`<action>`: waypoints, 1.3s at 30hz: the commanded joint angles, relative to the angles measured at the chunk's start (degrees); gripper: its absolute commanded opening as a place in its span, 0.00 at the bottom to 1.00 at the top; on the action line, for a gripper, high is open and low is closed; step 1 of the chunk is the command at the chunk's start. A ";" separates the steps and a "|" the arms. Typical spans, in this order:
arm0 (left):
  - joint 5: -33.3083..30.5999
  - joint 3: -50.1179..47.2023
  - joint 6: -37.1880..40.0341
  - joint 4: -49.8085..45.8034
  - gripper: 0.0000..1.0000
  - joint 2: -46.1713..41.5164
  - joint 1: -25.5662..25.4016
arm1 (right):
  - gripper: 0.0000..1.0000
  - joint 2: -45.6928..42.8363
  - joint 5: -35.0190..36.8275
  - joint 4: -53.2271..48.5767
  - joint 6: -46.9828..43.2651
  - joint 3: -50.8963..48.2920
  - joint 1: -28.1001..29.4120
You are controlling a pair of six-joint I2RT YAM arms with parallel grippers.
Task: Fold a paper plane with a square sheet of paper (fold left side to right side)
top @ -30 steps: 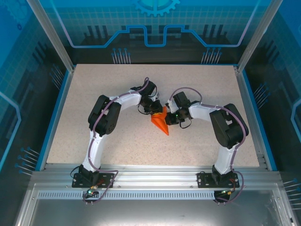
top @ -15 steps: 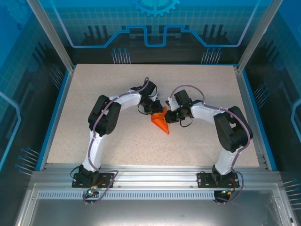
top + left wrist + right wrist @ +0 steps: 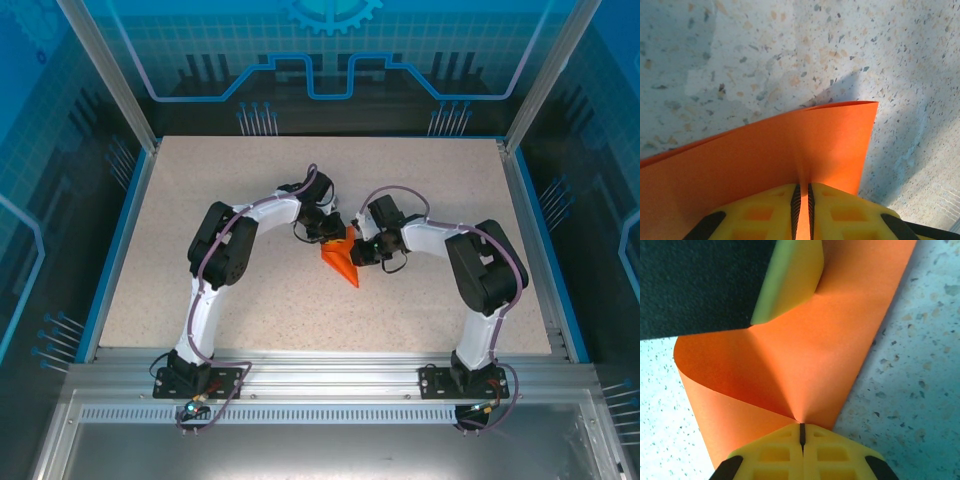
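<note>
The square sheet of paper [image 3: 342, 260], orange-red and partly folded, lies mid-table as a pointed shape with its tip toward the near edge. My left gripper [image 3: 328, 236] holds its far left side; in the left wrist view the yellow fingers [image 3: 840, 210] are shut on the paper [image 3: 765, 155], with a thin strip of it between the pads. My right gripper [image 3: 358, 250] is shut on the right side. In the right wrist view its gripper [image 3: 801, 428] pinches a point where the paper [image 3: 805, 365] curls over itself. The left gripper's finger [image 3: 792, 280] shows at the top.
The speckled beige table [image 3: 220, 200] is bounded by a blue rim [image 3: 120, 230] and metal posts. Both arms bend inward from their bases [image 3: 200, 380] at the near edge and nearly meet over the paper.
The right arm's elbow swung out to the right and came back. The paper and both grips look the same.
</note>
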 commanded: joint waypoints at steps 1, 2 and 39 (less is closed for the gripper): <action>-2.94 -0.18 0.95 -3.13 0.19 3.20 -0.78 | 0.00 -0.39 0.68 -0.43 -0.21 0.36 -0.71; -2.96 -0.19 0.95 -3.10 0.19 3.27 -0.80 | 0.00 -0.83 0.58 -0.25 -0.19 0.28 -0.72; -3.66 -0.53 1.47 -3.85 0.19 1.74 -0.85 | 0.00 4.01 5.93 -7.45 -1.05 2.99 -1.15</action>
